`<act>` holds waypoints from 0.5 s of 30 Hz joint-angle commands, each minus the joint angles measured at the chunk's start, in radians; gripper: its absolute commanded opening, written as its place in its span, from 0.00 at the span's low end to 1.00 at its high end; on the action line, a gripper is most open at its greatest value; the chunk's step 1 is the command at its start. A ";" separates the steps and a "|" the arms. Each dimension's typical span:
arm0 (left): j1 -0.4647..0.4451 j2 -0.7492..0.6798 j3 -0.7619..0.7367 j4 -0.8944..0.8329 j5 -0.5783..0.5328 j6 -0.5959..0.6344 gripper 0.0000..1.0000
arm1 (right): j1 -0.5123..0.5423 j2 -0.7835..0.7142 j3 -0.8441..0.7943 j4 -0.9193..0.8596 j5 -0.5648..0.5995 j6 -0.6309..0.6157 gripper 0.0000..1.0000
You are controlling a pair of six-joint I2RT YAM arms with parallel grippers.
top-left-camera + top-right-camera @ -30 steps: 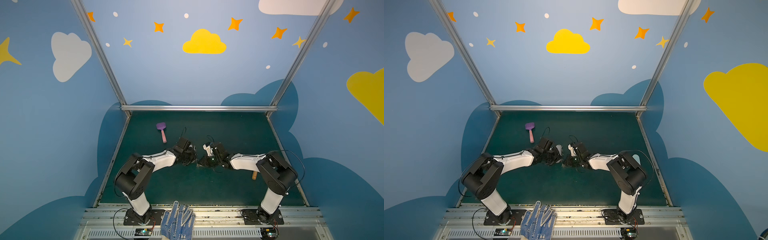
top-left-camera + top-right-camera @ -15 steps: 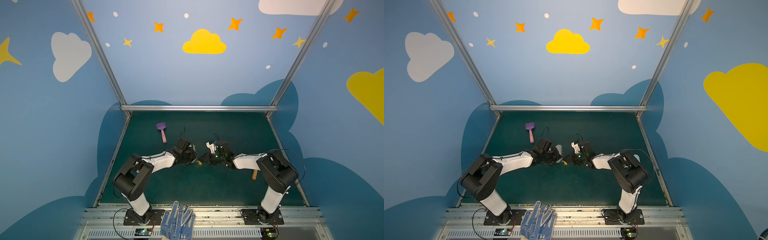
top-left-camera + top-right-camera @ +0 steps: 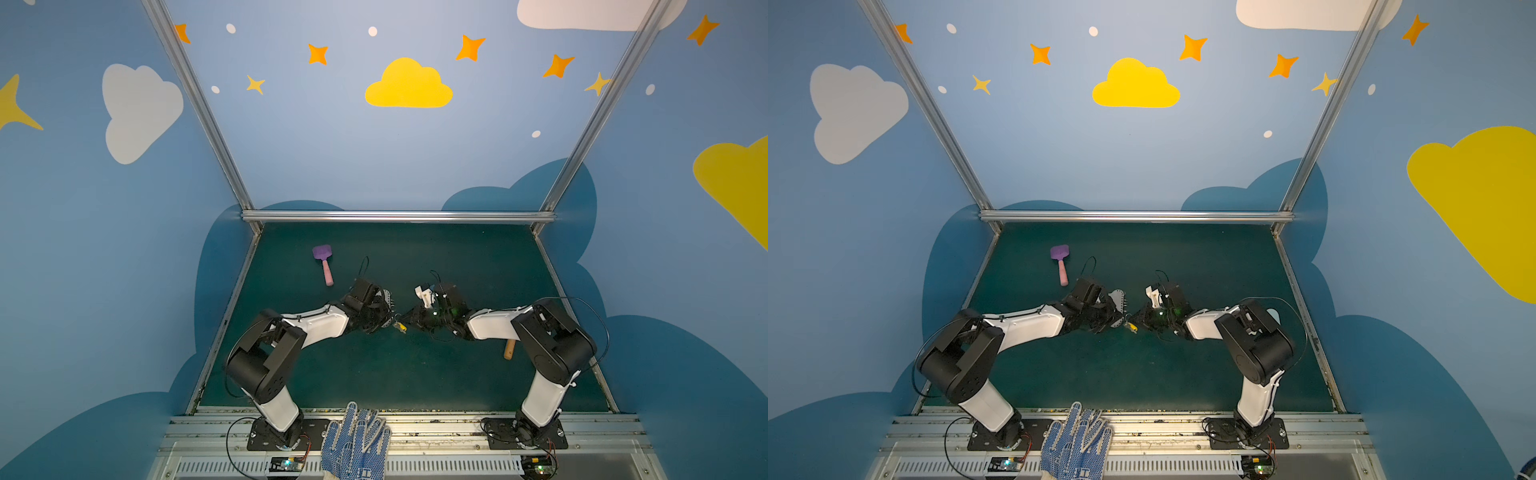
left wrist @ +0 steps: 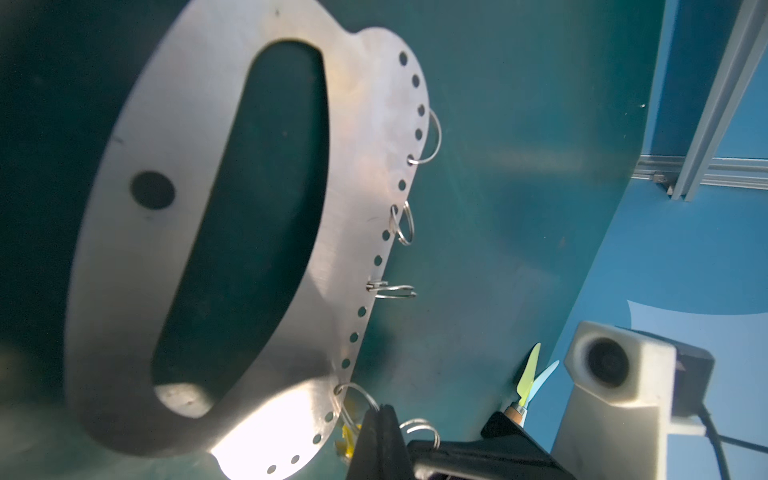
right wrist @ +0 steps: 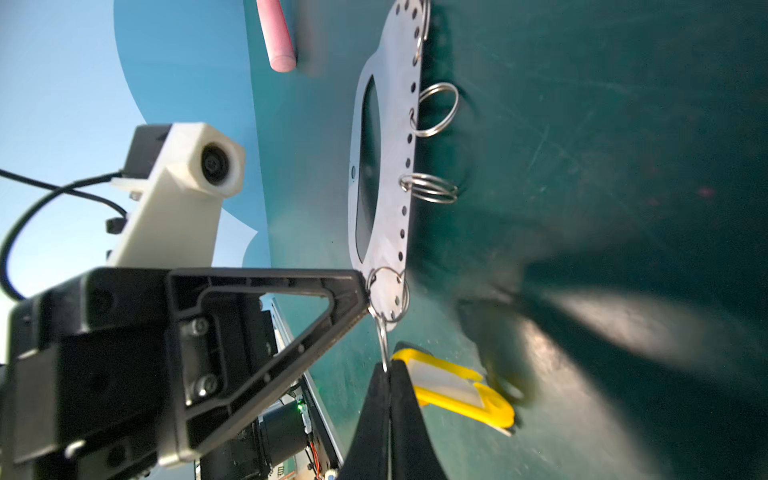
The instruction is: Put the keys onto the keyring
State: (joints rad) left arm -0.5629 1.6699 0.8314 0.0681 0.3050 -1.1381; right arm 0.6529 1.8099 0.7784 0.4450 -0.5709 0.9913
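The left gripper (image 5: 367, 293) pinches the near end of the keyring (image 4: 199, 124). The plate's long axis runs toward the back wall (image 3: 395, 166), with its holed edge (rings dangling) facing the right gripper (image 5: 388, 372). That gripper is closed on the split ring of the keys (image 5: 457, 390), over the middle of the mat (image 3: 374, 374), yellow tag trailing beyond.

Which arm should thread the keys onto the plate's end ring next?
Right. The right gripper pinches the keys by their split ring, beside the keyring end ring that the left gripper grips.
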 commanded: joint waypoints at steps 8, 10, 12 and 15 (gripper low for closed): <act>-0.002 -0.018 -0.027 0.025 -0.015 0.016 0.04 | 0.002 0.060 0.001 0.063 -0.037 0.065 0.00; -0.002 -0.016 -0.031 0.032 -0.013 0.014 0.04 | 0.003 0.072 0.004 0.073 -0.051 0.071 0.00; -0.002 -0.014 -0.029 0.021 -0.015 0.014 0.04 | 0.005 0.080 0.001 0.085 -0.053 0.081 0.00; 0.001 -0.019 -0.027 -0.008 -0.024 0.016 0.08 | 0.004 0.060 -0.011 0.062 -0.040 0.063 0.00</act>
State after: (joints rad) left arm -0.5632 1.6699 0.8104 0.0826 0.3012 -1.1374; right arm 0.6544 1.8778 0.7784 0.4969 -0.6064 1.0592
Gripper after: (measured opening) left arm 0.060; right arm 0.050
